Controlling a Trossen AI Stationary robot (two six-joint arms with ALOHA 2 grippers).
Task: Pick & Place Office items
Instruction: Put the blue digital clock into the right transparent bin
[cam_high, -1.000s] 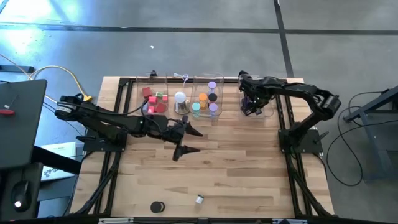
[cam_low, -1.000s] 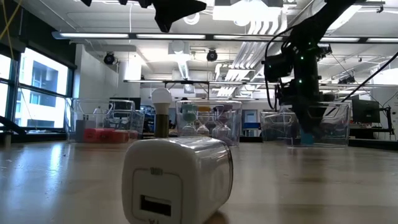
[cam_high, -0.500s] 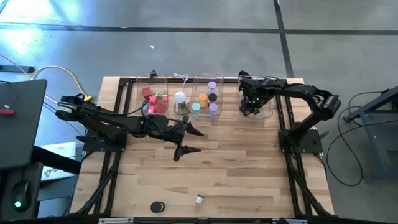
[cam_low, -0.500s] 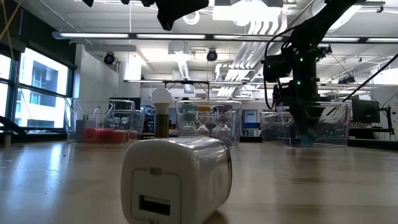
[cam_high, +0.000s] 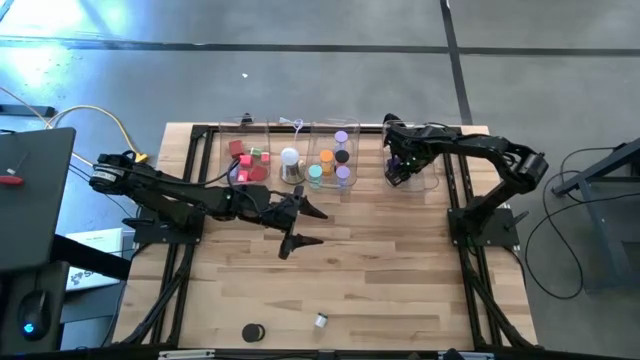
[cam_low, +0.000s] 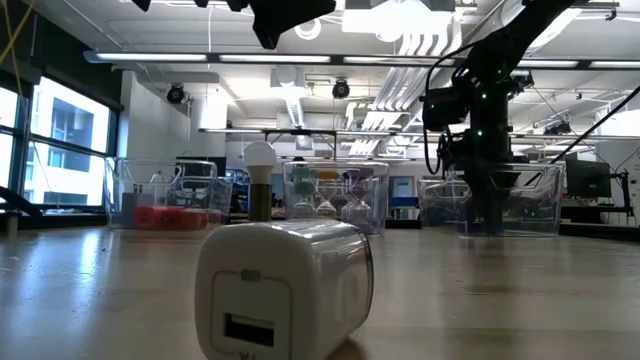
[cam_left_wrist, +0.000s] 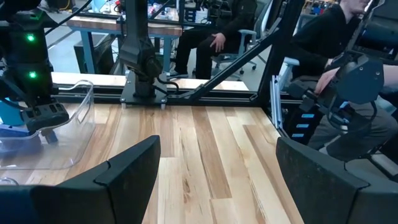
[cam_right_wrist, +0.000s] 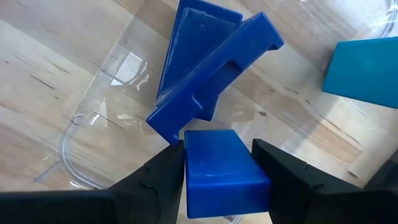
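Mostly done, judging by layout: red/pink pieces (cam_high: 247, 158), orange/teal/purple cylinders (cam_high: 331, 160) already sorted into clear bins along the bench (cam_high: 380, 260) far edge.

Right end effector (cam_right_wrist: 217, 163) is down inside the rightmost clear bin (cam_high: 428, 178), fingers closed on a blue block (cam_right_wrist: 219, 165); a blue wedge piece (cam_right_wrist: 205, 68) lies just ahead of it, a teal block (cam_right_wrist: 367, 65) off to one side.

Left end effector (cam_high: 298, 226) hangs wide open & empty mid-bench.

Still left: black disc (cam_high: 253, 331) & white charger cube (cam_low: 285, 290), well in front of the left end effector, near bench front edge.

Only the right wrist view shows the grip; high view hides it. Low view gives charger detail; left wrist view shows seated people beyond.
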